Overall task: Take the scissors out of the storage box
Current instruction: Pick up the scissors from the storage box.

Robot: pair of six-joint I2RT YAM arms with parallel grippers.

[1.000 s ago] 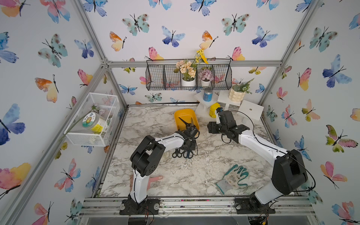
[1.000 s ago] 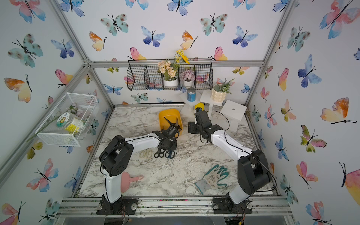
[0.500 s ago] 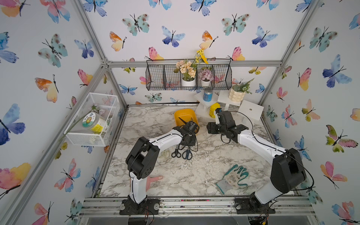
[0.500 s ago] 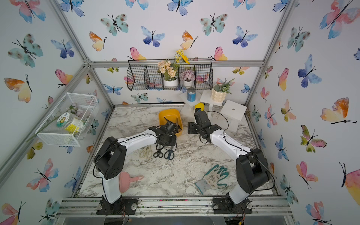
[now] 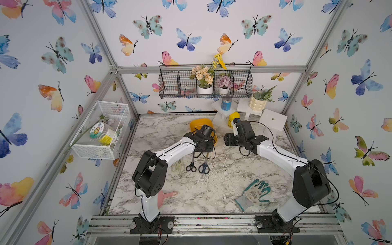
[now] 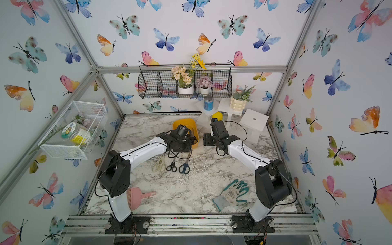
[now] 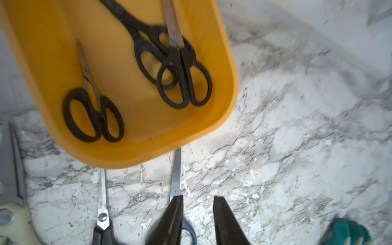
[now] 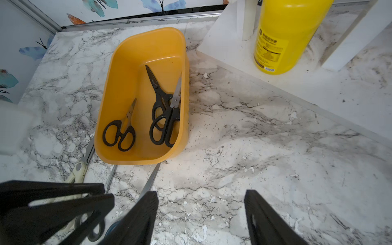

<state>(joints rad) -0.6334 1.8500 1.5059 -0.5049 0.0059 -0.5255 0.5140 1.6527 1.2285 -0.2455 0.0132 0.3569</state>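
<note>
1. Marble tabletop [image 5: 212, 191], read as a dial with 12 at the back wall. At the near edge are a pink dustpan [image 5: 167, 194] at 7 o'clock and a glove [image 5: 255, 194] at 5 o'clock.
2. Just toward 9 o'clock from the centre, three pairs lie out side by side, handles to 6 and blades to 12. They are the cream-handled scissors [image 5: 177, 165], the black-handled scissors [image 5: 191, 167] and the blue-handled scissors [image 5: 204, 168]. The blue pair is the new entry: a second ago the left gripper sat low on its blades, and now it lies free.
3. Left gripper [image 7: 197, 198]: fingers a little apart, nothing between them. It has lifted off over the blue pair's pivot and drawn back toward 12.
4. Right gripper [image 8: 201, 192], 1 o'clock: jaws wide, empty, position unchanged.
5. Storage box [image 8: 127, 84], 12 o'clock, just beyond the blade tips. Three pairs remain in it: a small black pair [image 7: 93, 114] lying alone, and a silver-bladed black pair [image 7: 184, 82] lying across a black-bladed pair [image 7: 144, 55].
6. Status, judged: half out. The next reach is into the box, and the lone small pair looks the easier pick.
</note>
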